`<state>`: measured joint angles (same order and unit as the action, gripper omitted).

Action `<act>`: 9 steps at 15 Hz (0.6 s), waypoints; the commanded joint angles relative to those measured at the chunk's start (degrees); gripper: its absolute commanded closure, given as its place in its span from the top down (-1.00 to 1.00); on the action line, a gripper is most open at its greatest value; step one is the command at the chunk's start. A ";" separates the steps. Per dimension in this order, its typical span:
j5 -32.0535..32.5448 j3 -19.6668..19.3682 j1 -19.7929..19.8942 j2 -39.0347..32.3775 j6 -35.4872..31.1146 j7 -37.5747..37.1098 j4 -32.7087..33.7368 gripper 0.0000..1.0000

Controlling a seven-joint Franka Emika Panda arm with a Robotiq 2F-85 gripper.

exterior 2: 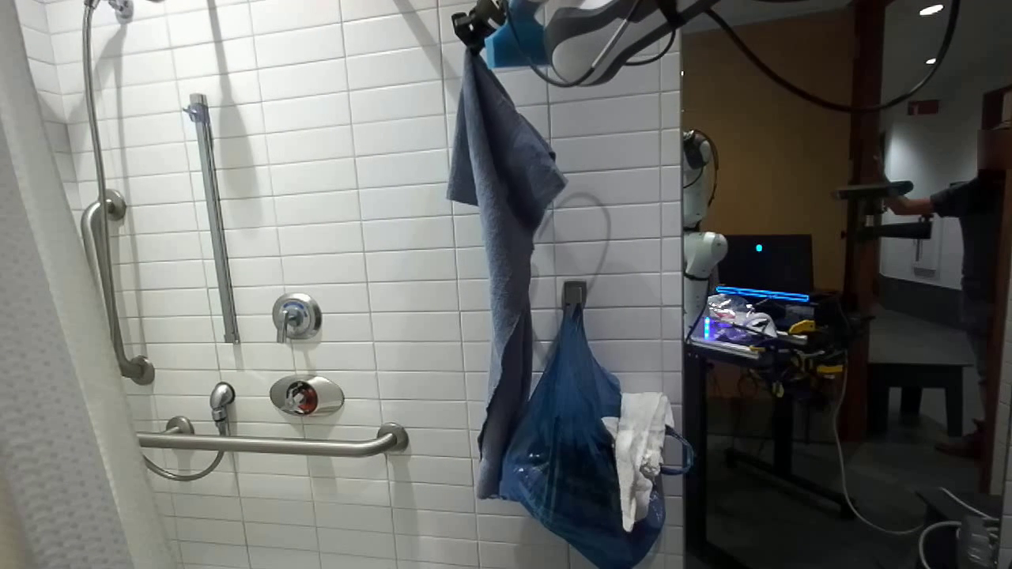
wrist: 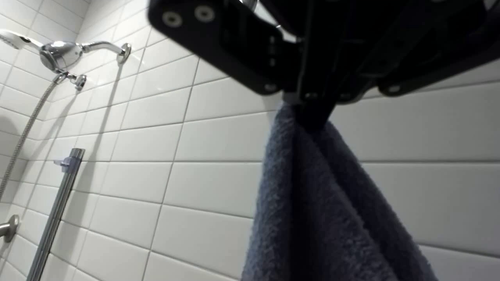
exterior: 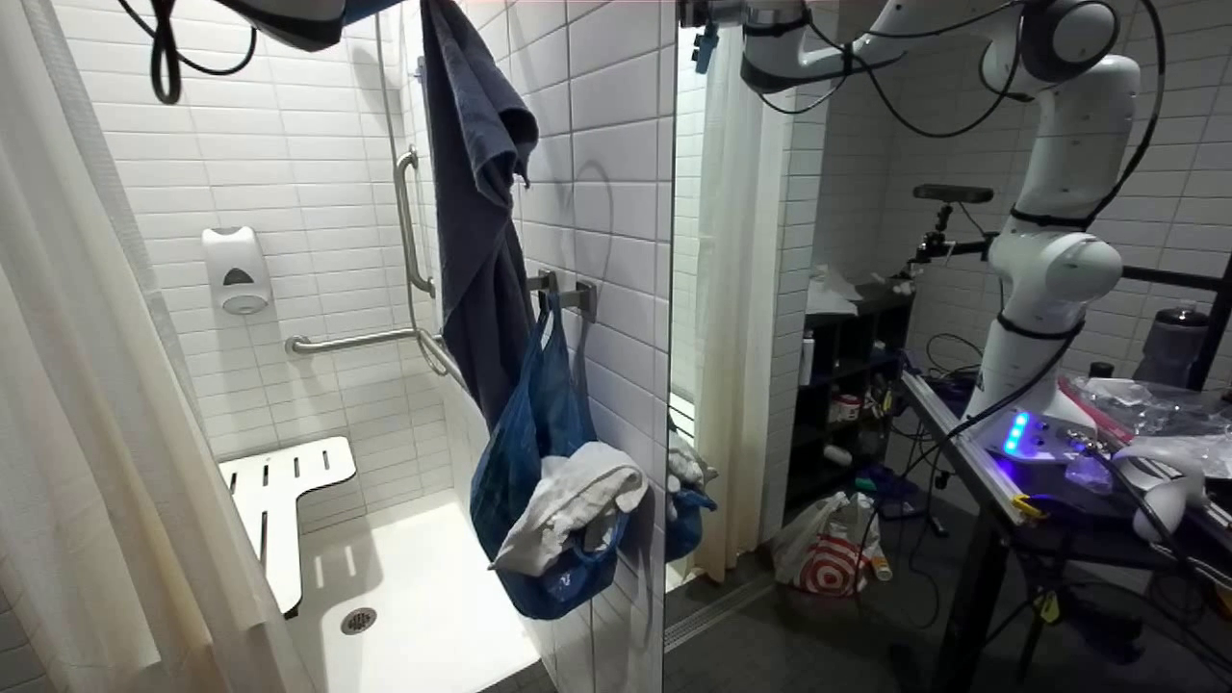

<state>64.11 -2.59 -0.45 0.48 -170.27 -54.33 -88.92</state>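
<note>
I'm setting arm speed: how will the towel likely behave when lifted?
The towel looks floppy, draping in folds from the tool. Its fuzzy surface probably resists slipping. Its lower end may catch the blue bag beside it.

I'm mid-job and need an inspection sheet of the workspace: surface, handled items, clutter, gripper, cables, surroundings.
Surface: white tiled wall; white shower floor with a drain.
Handled items: blue-grey towel, gathered at its top and hanging in folds; its lower end overlaps the bag in both exterior views, contact unclear.
Clutter: the blue bag hangs on a wall hook, a white cloth draped over its side.
Gripper: shut on the towel's top.
Cables: a dark loop hangs near the arm.
Surroundings: curtain, shower seat, grab bar; a mirror shows a person, partly hidden.
</note>
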 commanded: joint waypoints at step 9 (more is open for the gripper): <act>4.92 2.73 -1.12 0.75 -0.95 -0.49 1.26 -0.99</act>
<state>67.52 -0.04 -1.45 1.28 -171.01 -54.40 -88.86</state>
